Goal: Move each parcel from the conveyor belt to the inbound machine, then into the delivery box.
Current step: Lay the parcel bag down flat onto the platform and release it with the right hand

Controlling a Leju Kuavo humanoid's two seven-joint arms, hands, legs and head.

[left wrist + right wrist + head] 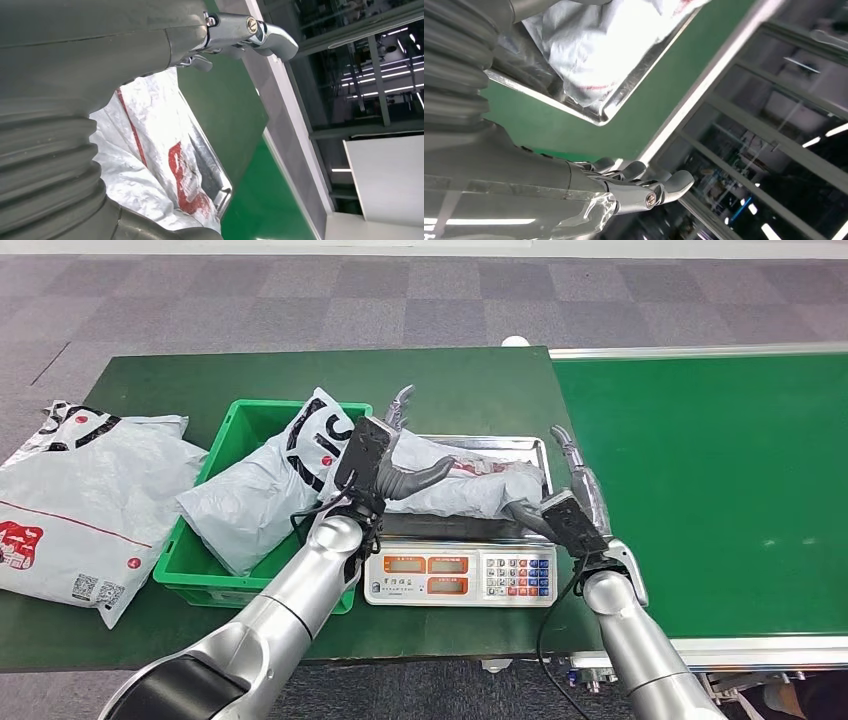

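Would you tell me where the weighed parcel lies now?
In the head view, the parcel lies on the scale's tray, between the green box and conveyor belt.

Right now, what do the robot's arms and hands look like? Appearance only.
Both arms are smooth, rounded silver tubes; the left arm darkens to a grey-black shell near the shoulder. Each wrist carries a black box-shaped module. The left hand and right hand have grey metallic fingers with thick dark grey thumbs. Black cables loop at both wrists. Wrist views show grey ribbed covers and screw-fastened silver fingertips.
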